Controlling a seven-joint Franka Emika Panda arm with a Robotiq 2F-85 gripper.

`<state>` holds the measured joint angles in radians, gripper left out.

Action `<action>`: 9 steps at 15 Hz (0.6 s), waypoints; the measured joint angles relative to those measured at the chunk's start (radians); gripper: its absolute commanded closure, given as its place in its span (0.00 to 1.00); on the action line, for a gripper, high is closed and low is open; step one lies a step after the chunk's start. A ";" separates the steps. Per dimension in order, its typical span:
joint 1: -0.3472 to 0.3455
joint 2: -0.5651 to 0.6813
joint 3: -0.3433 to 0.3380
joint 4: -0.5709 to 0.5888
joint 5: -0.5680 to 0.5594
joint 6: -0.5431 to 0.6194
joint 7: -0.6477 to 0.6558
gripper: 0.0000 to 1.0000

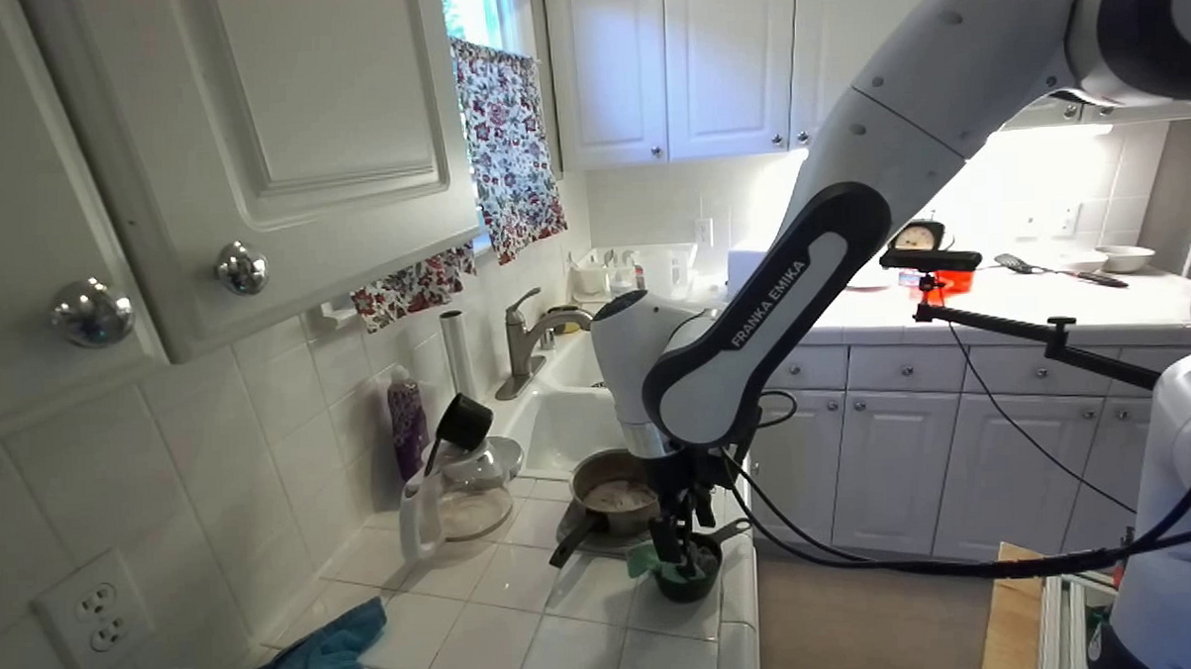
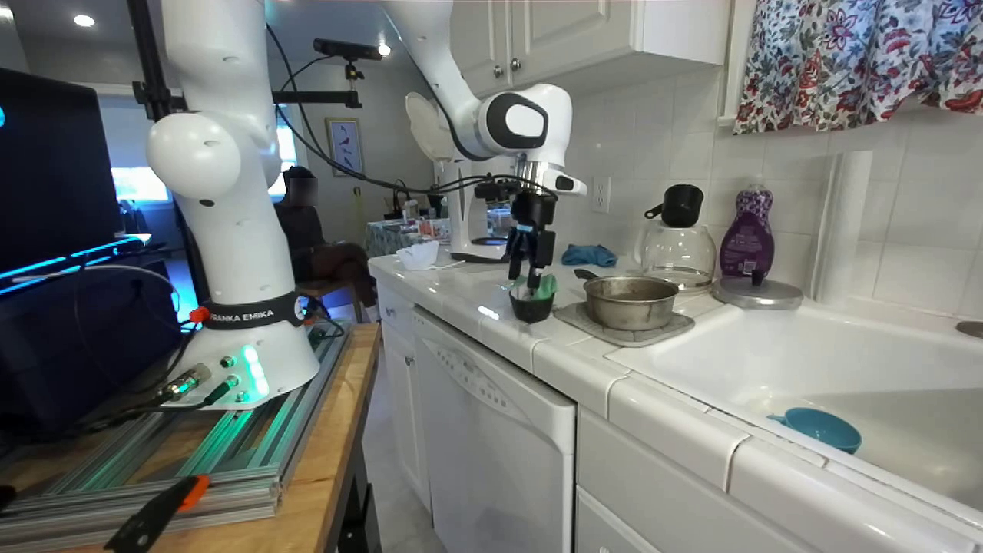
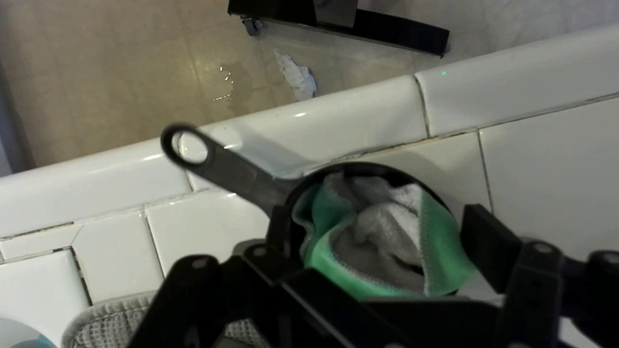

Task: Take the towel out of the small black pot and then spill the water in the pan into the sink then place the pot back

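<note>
Gripper [image 3: 377, 227], spread wide, straddles the towel [image 3: 387, 241] bunched in the pot [image 2: 531, 311], towel removal the apparent step; the next move likely calls for closing on towel, not rim, and lifting. In the pan [image 2: 630, 311] nearby, water is hard to make out; a cup [image 2: 825, 430] sits in the sink [image 2: 868, 357]

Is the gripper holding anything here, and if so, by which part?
Nothing appears held: the wrist view shows the gripper open, jaws spread to either side of the towel bunched in the small black pot.
</note>
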<state>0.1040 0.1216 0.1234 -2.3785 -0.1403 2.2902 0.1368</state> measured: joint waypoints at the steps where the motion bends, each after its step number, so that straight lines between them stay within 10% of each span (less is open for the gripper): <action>1: 0.007 0.013 0.000 0.012 0.000 0.000 0.000 0.48; 9: 0.034 0.037 0.000 0.050 0.000 -0.001 0.000 1.00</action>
<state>0.1384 0.1584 0.1234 -2.3285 -0.1405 2.2893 0.1367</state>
